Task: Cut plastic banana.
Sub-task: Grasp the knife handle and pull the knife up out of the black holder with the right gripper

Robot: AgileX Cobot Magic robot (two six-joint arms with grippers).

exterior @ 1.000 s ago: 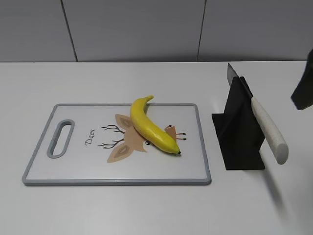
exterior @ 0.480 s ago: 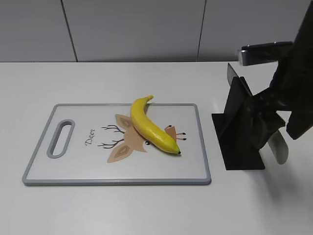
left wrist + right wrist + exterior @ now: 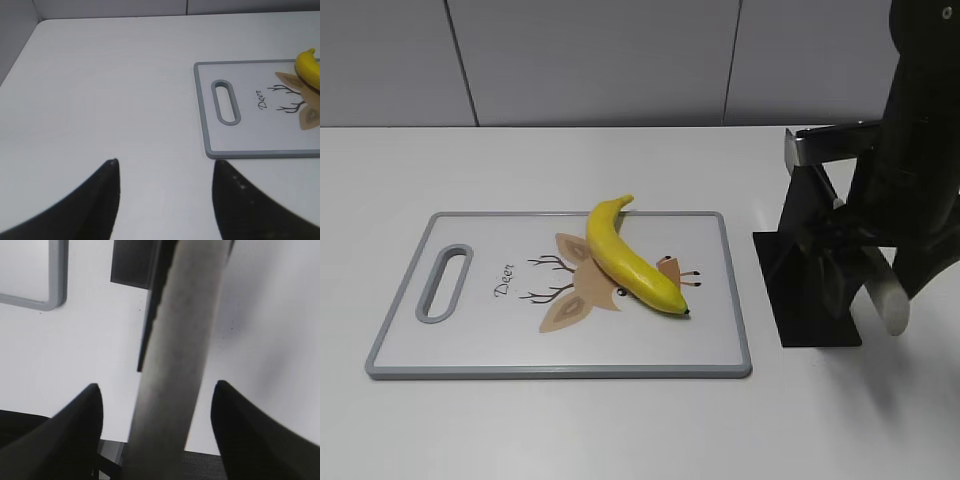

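Spreading wide in the right wrist view, the right gripper (image 3: 156,405) has its two dark fingers on either side of the pale knife handle (image 3: 177,355), with a visible gap at each side; the jaws are released and not touching it. The knife sits in a black stand (image 3: 810,265) on the white table (image 3: 570,430), just right of the cutting board (image 3: 732,300) and apart from its grey rim. The left gripper (image 3: 165,187) hangs over bare table left of the board's handle slot (image 3: 226,101), jaws likewise released, holding nothing. The plastic banana (image 3: 628,258) lies whole on the board, diagonally across the deer print (image 3: 582,290), its upper tip at the far edge and its dark tip toward the right.
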